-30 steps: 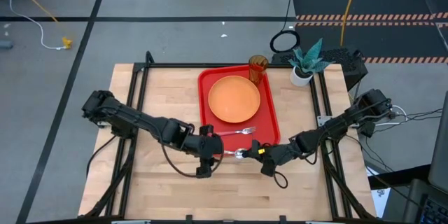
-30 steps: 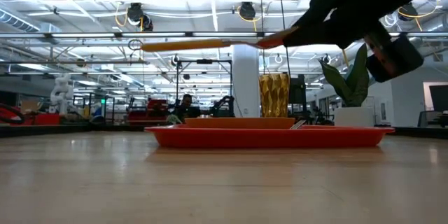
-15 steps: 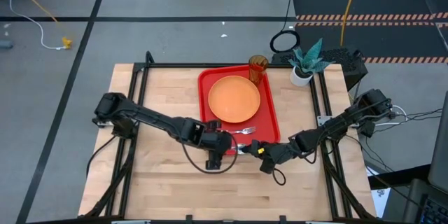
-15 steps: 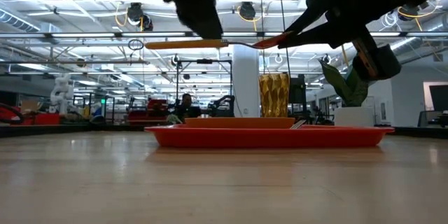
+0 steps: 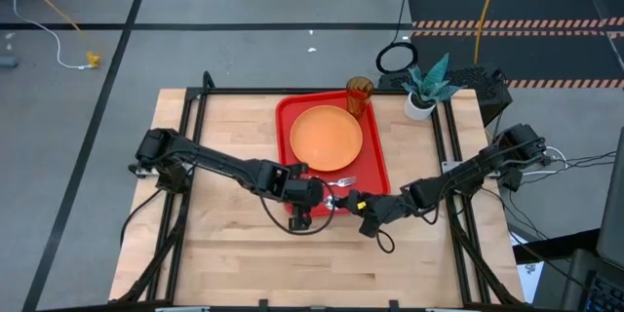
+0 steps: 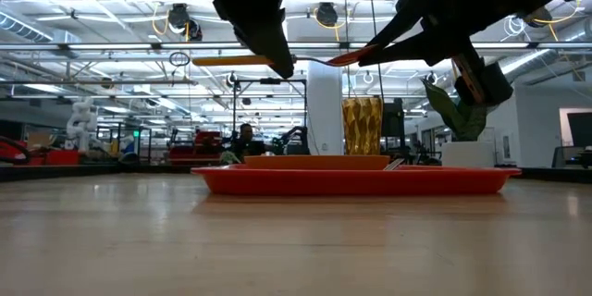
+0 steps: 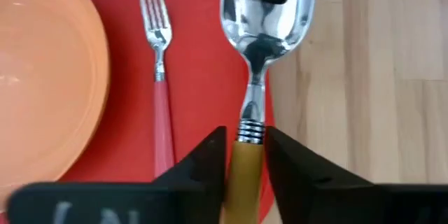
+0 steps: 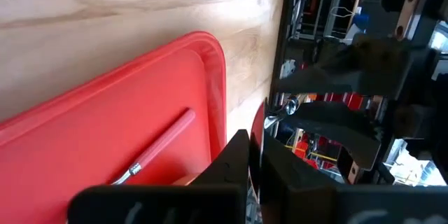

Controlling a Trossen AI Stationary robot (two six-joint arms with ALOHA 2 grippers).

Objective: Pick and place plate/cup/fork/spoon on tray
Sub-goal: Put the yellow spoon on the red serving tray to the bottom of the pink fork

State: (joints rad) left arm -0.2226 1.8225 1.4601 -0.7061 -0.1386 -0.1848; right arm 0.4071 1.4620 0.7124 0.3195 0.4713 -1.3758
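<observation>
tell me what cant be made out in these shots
- Right gripper, right wrist view: what its jaws pinch is lost in the thin gap between them.
- Spoon, left wrist view: the orange handle's end is cut off by the picture's edge and the left gripper.
- Fork, low view: mostly hidden behind the tray rim.
</observation>
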